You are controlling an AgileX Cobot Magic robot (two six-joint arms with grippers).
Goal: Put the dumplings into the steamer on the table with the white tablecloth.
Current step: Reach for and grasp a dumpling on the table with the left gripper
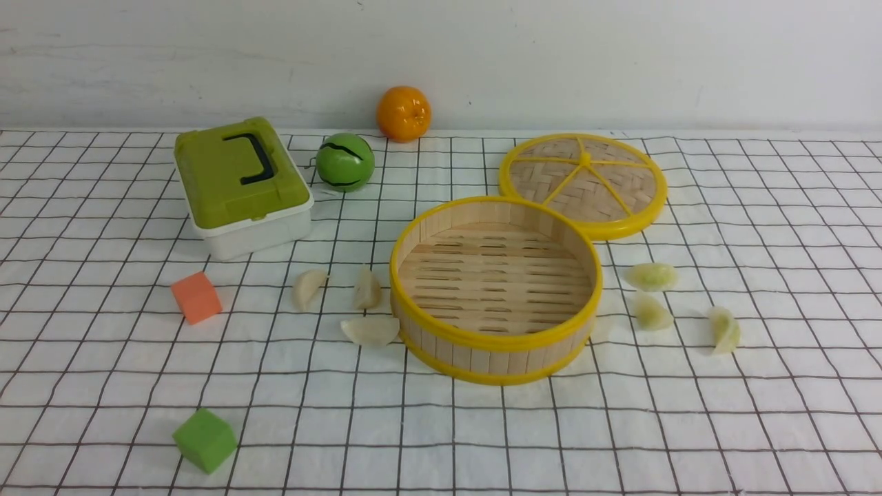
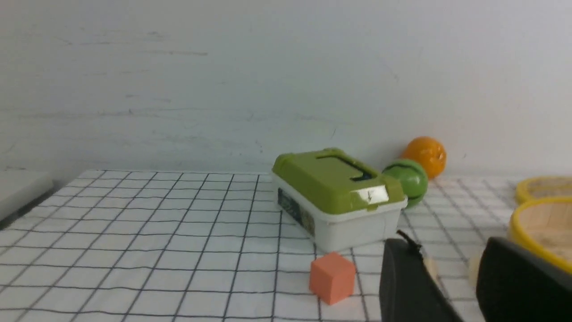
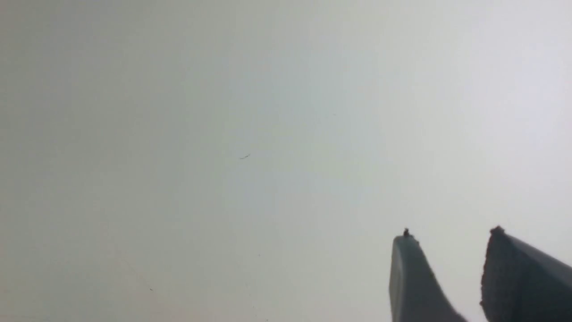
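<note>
Surface: white tablecloth [image 1: 689, 427] with a thin black grid is covering the whole table [image 1: 83, 358]; a pale wall is rising behind it.
Steamer: one steamer [image 1: 496, 348] is sitting upright and uncovered, its slatted floor showing bare.
Dumplings: six dumplings [image 1: 371, 330] are lying on the cloth outside the steamer, three on its left side and three on its right. The nearest left one is lying just beside the wall; whether it is touching cannot be told.
Lid: one woven, yellow-rimmed lid [image 1: 583, 182] is lying flat just behind the steamer, toward its right.
Box: one box [image 1: 238, 182] with a green top, black handle and white base is sitting behind the steamer, to its left.
Ball: one green ball [image 1: 344, 162] with black stripes is resting behind the steamer, between the box and the orange.
Orange: one orange [image 1: 403, 114] is sitting farthest behind the steamer, by the wall.
Cubes: two. The orange cube [image 1: 196, 297] is lying left of the steamer, past the dumplings; the green cube [image 1: 204, 439] is lying nearer the robot.
Writing: a sticker on the box's side and a shiny patch on its top are showing in the left wrist view, both too blurred to read.
Left claw: the left gripper [image 2: 449, 241] is holding its fingers moderately apart, gripping nothing, with the orange cube and the steamer's rim close by.
Right claw: the right gripper [image 3: 451, 233] is likewise parted and gripping nothing, facing blank wall; its place beside the steamer cannot be told.
</note>
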